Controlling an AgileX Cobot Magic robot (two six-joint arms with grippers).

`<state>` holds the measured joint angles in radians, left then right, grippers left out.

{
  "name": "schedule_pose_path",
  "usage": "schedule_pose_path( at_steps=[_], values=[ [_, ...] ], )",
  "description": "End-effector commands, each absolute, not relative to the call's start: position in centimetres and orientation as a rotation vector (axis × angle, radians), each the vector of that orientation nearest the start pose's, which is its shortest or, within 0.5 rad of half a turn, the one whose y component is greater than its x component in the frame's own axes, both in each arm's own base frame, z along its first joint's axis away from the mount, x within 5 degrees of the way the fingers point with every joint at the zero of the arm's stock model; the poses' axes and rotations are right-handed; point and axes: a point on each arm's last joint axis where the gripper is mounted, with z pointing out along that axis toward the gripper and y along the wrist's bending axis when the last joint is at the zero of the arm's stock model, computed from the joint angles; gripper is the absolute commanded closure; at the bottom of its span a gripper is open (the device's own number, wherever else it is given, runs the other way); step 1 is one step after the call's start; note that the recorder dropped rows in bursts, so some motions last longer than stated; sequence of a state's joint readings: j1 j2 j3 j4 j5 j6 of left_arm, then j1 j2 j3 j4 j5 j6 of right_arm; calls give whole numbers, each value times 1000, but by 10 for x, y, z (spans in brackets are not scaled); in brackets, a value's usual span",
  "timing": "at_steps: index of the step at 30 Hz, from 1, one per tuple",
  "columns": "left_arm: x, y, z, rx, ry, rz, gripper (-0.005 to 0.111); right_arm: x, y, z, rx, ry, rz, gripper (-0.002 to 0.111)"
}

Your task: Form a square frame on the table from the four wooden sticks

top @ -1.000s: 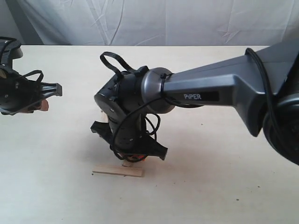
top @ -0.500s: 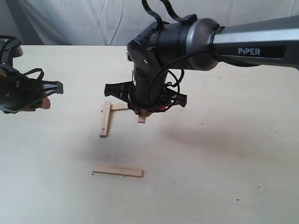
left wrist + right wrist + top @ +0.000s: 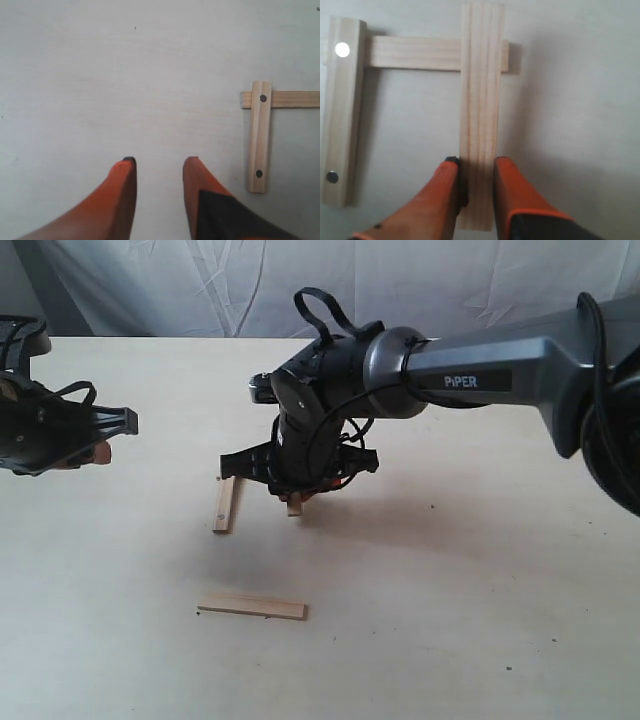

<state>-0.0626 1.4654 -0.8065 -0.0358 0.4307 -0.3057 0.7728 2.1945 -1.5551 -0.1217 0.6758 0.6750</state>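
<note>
My right gripper [image 3: 476, 162] is shut on one wooden stick [image 3: 480, 100], held low over the table [image 3: 450, 620]. The stick's far part crosses the end of a second stick [image 3: 415, 53]. That second stick lies under a dotted stick [image 3: 342, 120], so the three form a U shape. In the exterior view the right gripper [image 3: 300, 492] covers most of the held stick [image 3: 295, 507], with the dotted stick [image 3: 228, 505] just to its left. A further stick [image 3: 252, 607] lies alone nearer the front. My left gripper [image 3: 160, 162] hangs open and empty at the far left.
A creased white cloth [image 3: 300, 285] hangs behind the table's far edge. The right arm [image 3: 500, 380] stretches in from the right above the surface. The left gripper [image 3: 95, 452] hovers at the left edge of the exterior view.
The right gripper carried its stick from above the front stick back to the two joined sticks, then came down over them. The left gripper stayed put.
</note>
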Motion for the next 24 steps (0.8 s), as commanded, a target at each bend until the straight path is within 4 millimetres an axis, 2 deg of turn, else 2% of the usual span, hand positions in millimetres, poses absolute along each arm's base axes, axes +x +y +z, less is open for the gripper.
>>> schedule_pose_path(
  at_steps=[1,10,24],
  values=[
    [280,-19,214,-362,2549,-182,75,336,315,132,-333,2752,245,109],
    [281,-19,214,-366,2541,-187,75,335,314,114,-391,2785,200,109],
    [281,-19,214,-366,2541,-187,75,334,313,115,-385,2819,172,109]
  ],
)
